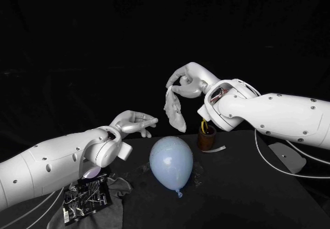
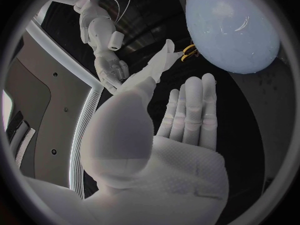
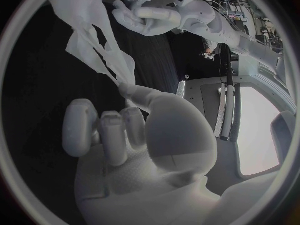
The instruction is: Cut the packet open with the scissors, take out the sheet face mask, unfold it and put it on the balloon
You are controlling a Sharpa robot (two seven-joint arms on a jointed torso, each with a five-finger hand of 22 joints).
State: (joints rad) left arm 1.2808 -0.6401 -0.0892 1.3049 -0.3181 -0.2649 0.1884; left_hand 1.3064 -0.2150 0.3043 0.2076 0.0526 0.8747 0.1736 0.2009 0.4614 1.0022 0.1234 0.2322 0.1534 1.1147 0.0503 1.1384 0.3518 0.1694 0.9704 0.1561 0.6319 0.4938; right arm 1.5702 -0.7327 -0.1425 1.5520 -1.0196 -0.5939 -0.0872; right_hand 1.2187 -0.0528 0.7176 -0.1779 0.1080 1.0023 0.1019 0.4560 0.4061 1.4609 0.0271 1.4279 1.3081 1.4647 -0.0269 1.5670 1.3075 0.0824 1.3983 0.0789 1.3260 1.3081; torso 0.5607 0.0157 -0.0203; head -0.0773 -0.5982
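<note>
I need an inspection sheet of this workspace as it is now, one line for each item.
Surface: black table, with a grey cloth at its near left.
Job's things: sheet face mask hanging, not spread out; balloon lying on the table; packet by the cloth; scissors standing in a brown cup.
Clutter: pale strip beside the cup.
Hands: right hand pinches the mask above the table; left hand holds nothing, fingers apart.
Cables: white cables below the right arm.
Surroundings: dark behind the table, room equipment seen behind the left arm.

balloon (image 1: pixel 171 161) centre | mask (image 1: pixel 174 112) above-behind it, under right hand (image 1: pixel 189 81) | packet (image 1: pixel 86 198) front-left | cup (image 1: pixel 206 138) behind-right
</note>
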